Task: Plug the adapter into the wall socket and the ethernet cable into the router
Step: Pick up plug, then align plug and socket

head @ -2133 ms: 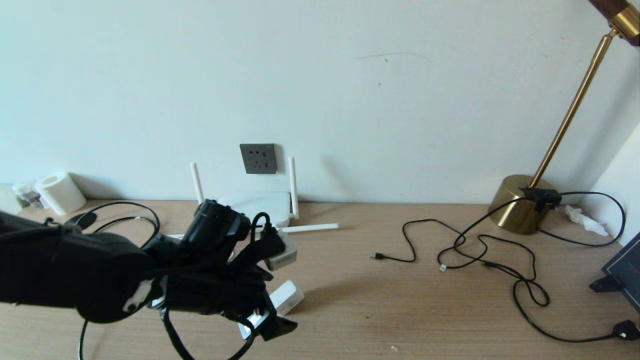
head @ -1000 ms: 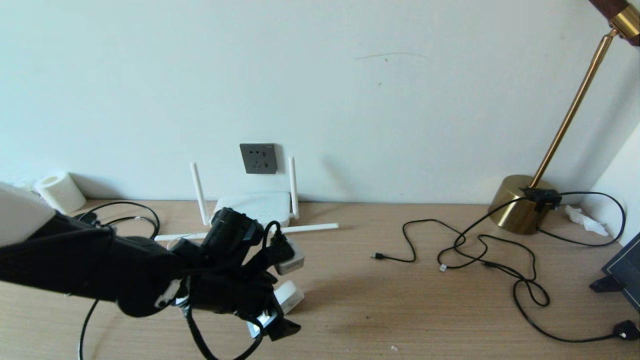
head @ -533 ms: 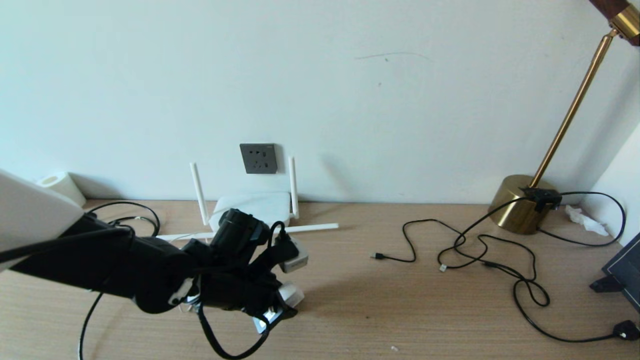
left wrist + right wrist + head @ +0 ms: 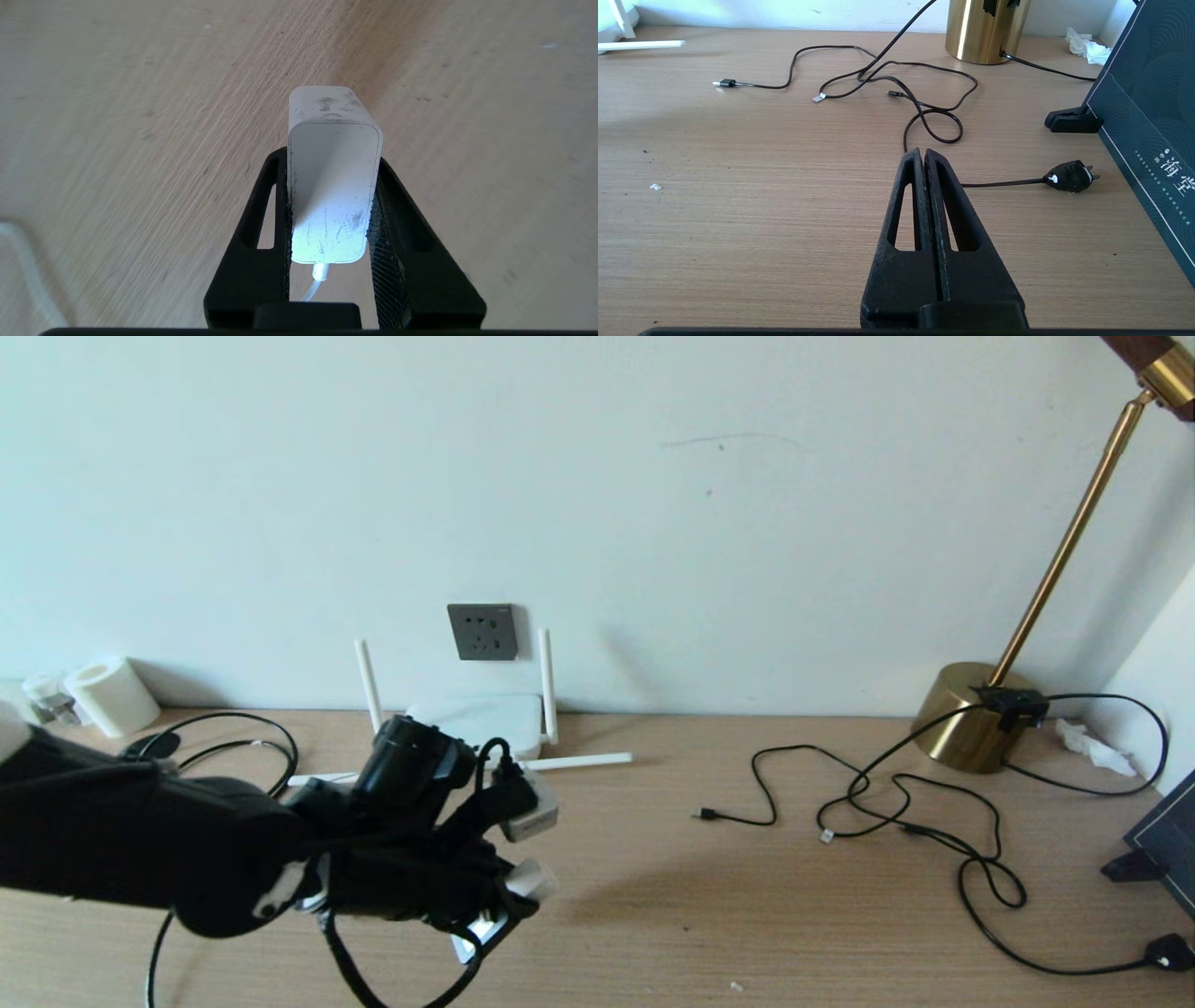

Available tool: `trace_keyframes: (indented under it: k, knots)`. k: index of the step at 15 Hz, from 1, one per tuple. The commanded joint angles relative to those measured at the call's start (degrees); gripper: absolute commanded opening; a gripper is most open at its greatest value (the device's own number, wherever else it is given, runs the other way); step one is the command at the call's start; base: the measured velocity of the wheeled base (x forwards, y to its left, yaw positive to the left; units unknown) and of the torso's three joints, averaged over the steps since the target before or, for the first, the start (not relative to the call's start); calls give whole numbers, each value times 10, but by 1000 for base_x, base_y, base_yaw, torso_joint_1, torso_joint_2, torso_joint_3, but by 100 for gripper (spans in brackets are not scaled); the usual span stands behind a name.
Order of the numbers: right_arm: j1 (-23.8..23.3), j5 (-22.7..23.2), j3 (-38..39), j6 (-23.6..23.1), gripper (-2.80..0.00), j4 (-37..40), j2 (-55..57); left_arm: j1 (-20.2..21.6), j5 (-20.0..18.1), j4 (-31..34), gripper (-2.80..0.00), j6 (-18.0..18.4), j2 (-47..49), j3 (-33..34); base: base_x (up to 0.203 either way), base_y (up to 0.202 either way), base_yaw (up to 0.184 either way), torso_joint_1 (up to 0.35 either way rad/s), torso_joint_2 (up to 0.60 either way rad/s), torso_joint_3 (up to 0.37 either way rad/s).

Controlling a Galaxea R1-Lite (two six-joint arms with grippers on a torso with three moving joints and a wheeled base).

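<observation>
Since half a second earlier, left gripper (image 4: 509, 905) drew back and up with the adapter (image 4: 532, 879), off the table (image 4: 747, 896).

Its fingers (image 4: 397, 242) were clamped on both sides of this white rounded brick, scuffed, with a thin white cord leaving its near end. The adapter hung in front of the router (image 4: 476, 721) and below the wall socket (image 4: 482, 631), well apart from the socket. The step in hand looked like carrying it off to the left. Far to the right of the router, the right gripper (image 4: 924, 156) rested shut and empty near thin black cords.
</observation>
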Motion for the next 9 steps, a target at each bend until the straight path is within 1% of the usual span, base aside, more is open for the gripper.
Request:
trace_keyframes:
  k: [1,3,5,6,8,9]
  knots:
    - [0,0,0,0,-280,0,0,6,-2,12,-280,1,-71,6,0,0,0,0,0,0]
    - [0,0,0,0,-280,0,0,20,-21,44,-280,-3,-149,10,0,0,0,0,0,0]
    - [0,0,0,0,-280,0,0,38,-34,61,-280,-30,-231,16,0,0,0,0,0,0]
    - [0,0,0,0,-280,0,0,57,-35,66,-280,-49,-268,17,0,0,0,0,0,0]
    - [0,0,0,0,-280,0,0,120,-32,70,-280,-86,-302,23,0,0,0,0,0,0]
    - [0,0,0,0,-280,0,0,133,-31,70,-280,-107,-317,28,0,0,0,0,0,0]
